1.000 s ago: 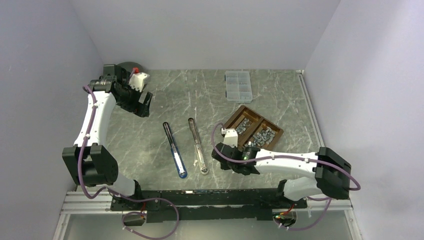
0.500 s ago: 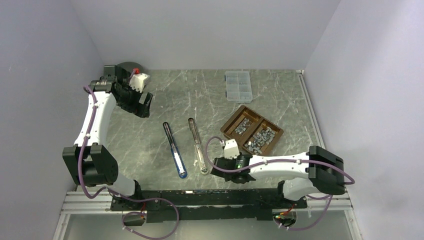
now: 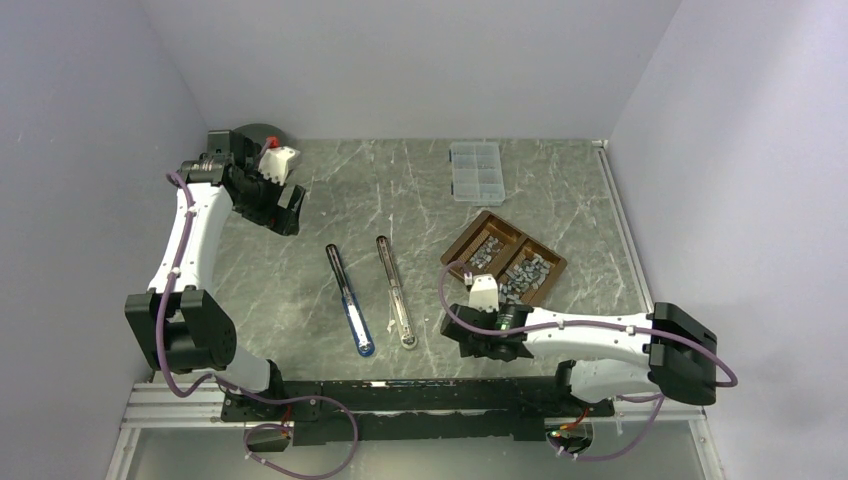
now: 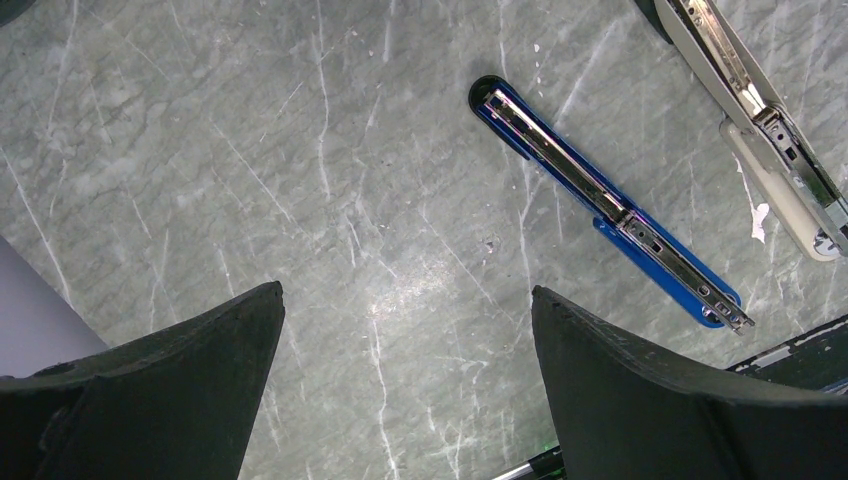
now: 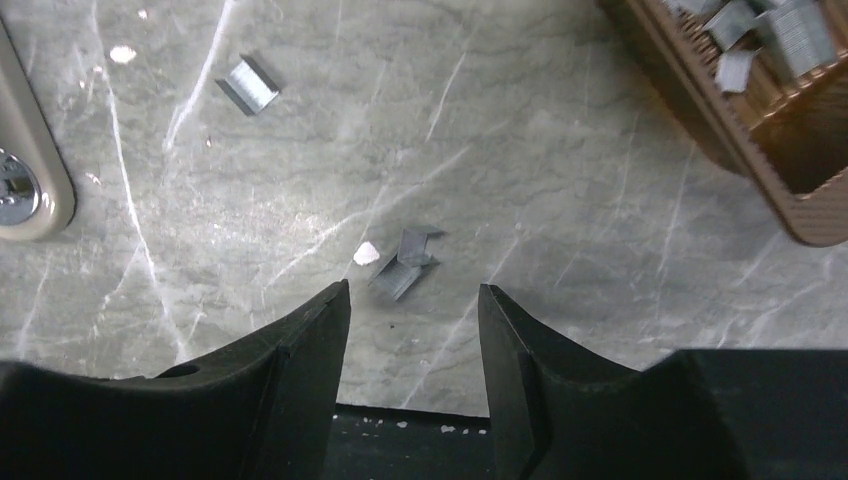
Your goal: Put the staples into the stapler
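Near the front edge, right of both staplers: right gripper (image 5: 412,292) low over the marble table (image 3: 420,200), jaws spread, gripping nothing. Two short staple strips (image 5: 403,266) lie touching each other just ahead of the gap between its fingers. The nearer strip's long axis runs lower-left to upper-right in the right wrist view. One more loose strip (image 5: 248,85) sits further out, also diagonal, close to the rounded end of the beige stapler (image 5: 25,180).

Bulk of the staples (image 3: 505,262) is heaped in both compartments of the brown wooden tray (image 3: 458,243), strips pointing every way. The tray is set diagonally, just beyond the right gripper (image 3: 490,345).

Blue stapler (image 4: 610,210) is opened out flat with the metal channel facing up. Its long axis runs far-left to near-right in the top view, dark end far, blue end near. The beige stapler (image 3: 397,292) is also opened flat, roughly parallel and just beside it, not touching.

Left gripper (image 4: 405,292) is up at the far-left, well apart from everything, jaws wide, empty.

Clear compartment box (image 3: 476,172) sits at the far edge beyond the tray.

Lettering: none I can read on the staplers, tray or box.
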Controlling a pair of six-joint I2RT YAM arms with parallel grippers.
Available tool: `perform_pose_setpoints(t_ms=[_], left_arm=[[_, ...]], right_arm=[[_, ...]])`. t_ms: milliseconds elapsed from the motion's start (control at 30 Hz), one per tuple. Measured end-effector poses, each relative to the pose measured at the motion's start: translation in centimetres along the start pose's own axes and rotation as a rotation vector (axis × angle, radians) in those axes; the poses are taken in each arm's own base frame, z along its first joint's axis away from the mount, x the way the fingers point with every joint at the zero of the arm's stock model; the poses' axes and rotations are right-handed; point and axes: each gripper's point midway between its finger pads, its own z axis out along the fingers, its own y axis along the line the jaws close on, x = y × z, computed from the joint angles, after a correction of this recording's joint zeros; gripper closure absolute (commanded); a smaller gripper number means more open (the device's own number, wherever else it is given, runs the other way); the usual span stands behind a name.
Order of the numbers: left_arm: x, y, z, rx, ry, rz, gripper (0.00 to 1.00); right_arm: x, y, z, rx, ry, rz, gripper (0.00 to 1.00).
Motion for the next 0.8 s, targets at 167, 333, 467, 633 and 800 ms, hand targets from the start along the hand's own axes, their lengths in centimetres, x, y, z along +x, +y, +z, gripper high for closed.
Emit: perform_pose_setpoints(t_ms=[167, 333, 467, 633, 800], left_arm=[[0.0, 0.0, 0.0, 0.0, 0.0, 0.002, 0.01], [0.0, 0.0, 0.0, 0.0, 0.0, 0.003, 0.01], [0.0, 0.1, 0.0, -0.002, 0.001, 0.007, 0.01], [0.0, 0.1, 0.0, -0.003, 0.002, 0.011, 0.01], [0.3, 0.1, 0.2, 0.0, 0.008, 0.016, 0.0]], right_arm=[[1.4, 0.6, 0.4, -0.037, 0.046, 0.036, 0.46], [2.1, 1.0, 0.8, -0.06, 0.068, 0.065, 0.48], [2.0, 1.5, 1.1, -0.063, 0.069, 0.071, 0.5], [1.4, 2.1, 1.5, -0.04, 0.057, 0.079, 0.56], [1.0, 2.2, 1.9, -0.006, 0.037, 0.086, 0.64]])
